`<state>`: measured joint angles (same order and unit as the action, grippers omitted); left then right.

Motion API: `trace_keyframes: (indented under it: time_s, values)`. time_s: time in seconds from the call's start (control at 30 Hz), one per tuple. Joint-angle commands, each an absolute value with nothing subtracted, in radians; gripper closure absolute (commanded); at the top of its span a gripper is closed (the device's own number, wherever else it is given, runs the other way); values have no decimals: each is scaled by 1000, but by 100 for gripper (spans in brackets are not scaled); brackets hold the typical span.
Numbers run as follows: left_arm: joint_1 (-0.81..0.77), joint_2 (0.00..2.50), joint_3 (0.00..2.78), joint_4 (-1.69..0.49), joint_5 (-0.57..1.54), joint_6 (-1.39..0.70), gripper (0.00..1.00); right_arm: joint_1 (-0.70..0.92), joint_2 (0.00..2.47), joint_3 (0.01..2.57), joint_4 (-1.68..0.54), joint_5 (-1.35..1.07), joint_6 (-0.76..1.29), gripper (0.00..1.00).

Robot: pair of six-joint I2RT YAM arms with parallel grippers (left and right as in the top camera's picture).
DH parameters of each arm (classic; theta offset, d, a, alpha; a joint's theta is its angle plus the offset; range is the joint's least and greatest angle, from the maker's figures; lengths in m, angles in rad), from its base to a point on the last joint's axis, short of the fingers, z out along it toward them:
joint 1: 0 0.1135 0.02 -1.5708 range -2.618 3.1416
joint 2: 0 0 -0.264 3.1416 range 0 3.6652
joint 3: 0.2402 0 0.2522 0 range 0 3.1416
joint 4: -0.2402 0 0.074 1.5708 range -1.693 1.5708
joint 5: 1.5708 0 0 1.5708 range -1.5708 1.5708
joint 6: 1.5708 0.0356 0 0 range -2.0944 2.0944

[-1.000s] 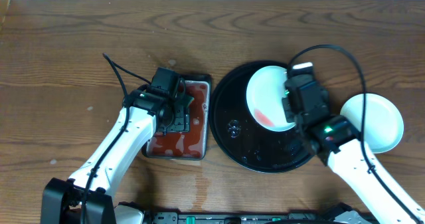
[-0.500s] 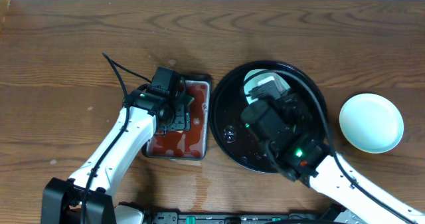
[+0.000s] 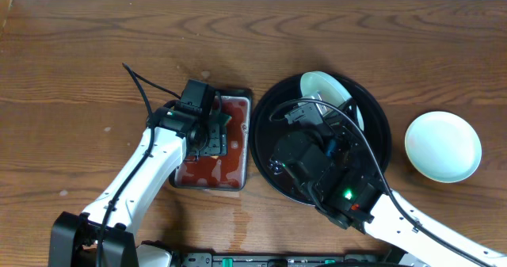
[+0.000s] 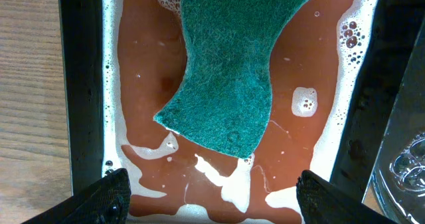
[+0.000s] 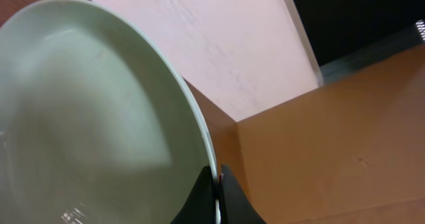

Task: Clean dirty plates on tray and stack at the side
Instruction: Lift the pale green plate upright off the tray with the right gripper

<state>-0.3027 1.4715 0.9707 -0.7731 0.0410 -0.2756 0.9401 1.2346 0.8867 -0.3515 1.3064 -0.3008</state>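
Note:
The large black tray (image 3: 380, 136) lies at centre right. My right gripper (image 3: 334, 116) is shut on the rim of the white plate (image 3: 326, 91) and holds it tilted on edge over the tray's far part. In the right wrist view my fingers (image 5: 218, 184) pinch that rim, with the plate's face (image 5: 86, 117) to the left. The mint-blue plate (image 3: 443, 146) lies flat on the table right of the tray. The pale yellow plate is out of view. My left gripper (image 4: 216, 197) is open over red liquid, just short of a green sponge (image 4: 226, 71).
The small rectangular black tray (image 3: 241, 180) of foamy red liquid stands left of the big tray, nearly touching it, under my left wrist. Its black walls (image 4: 83, 84) flank the sponge. Water drops (image 3: 276, 165) sit on the big tray's left side.
My right gripper has risen and turned over the tray, and the white plate went from lying flat to tilted up on edge. The left arm has not moved.

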Motion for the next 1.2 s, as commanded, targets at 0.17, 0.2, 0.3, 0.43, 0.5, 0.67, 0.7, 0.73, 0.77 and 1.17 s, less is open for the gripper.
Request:
trace_keyframes:
  time_s: [0.17, 0.2, 0.3, 0.43, 0.5, 0.67, 0.7, 0.73, 0.77, 1.17]
  values:
    - [-300, 1483, 953, -765, 25, -270, 20, 951, 1222, 896, -347, 1396, -323, 99]
    - [-300, 1483, 953, -765, 25, -270, 20, 951, 1222, 896, -347, 1396, -323, 99]
    - [-300, 1483, 953, -765, 25, -270, 20, 951, 1222, 896, -347, 1396, -323, 99]
    - [-300, 1483, 953, -765, 25, -270, 20, 951, 1222, 896, -347, 1410, -323, 99]
    - [-300, 1483, 953, -765, 25, -270, 20, 951, 1222, 896, -347, 1410, -323, 99]
    - [-300, 1483, 953, -765, 25, -270, 20, 950, 1222, 896, -347, 1410, -323, 99]
    - [-300, 1483, 953, -765, 25, -270, 20, 950, 1222, 896, -347, 1410, -323, 99]
    - [-300, 1483, 953, -765, 25, -270, 20, 950, 1222, 896, -347, 1410, -323, 99]
    - [-300, 1483, 953, -765, 25, -270, 20, 950, 1222, 896, -346, 1410, -323, 99]
    - [-300, 1483, 953, -761, 25, -270, 20, 950, 1222, 896, -328, 1410, -323, 99]
